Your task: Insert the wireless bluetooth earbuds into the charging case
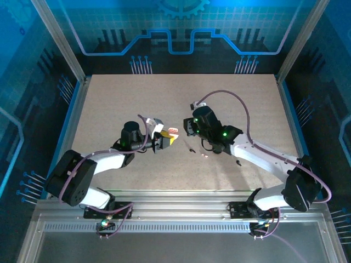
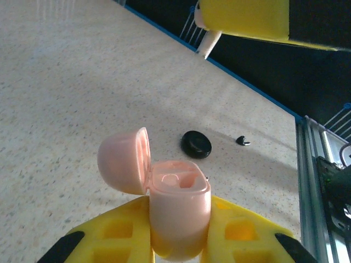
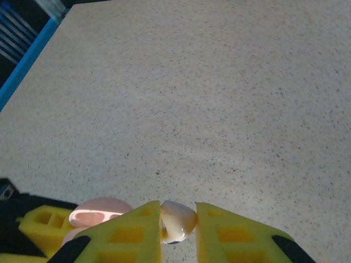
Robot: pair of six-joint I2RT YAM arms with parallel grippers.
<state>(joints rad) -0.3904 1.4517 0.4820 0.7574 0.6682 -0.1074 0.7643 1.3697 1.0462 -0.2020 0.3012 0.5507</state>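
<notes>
Our left gripper is clamped on the open pink case, bottom centre of the left wrist view. Our right gripper pinches a whitish earbud at bottom centre of its own view. The earbud looks tiny, light, smooth and likely slippery, so we'd hold its rounded body gently.

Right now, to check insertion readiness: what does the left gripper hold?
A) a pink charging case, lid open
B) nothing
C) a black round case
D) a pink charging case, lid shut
A: the left gripper clamps the pink charging case, its lid flipped open.
</notes>
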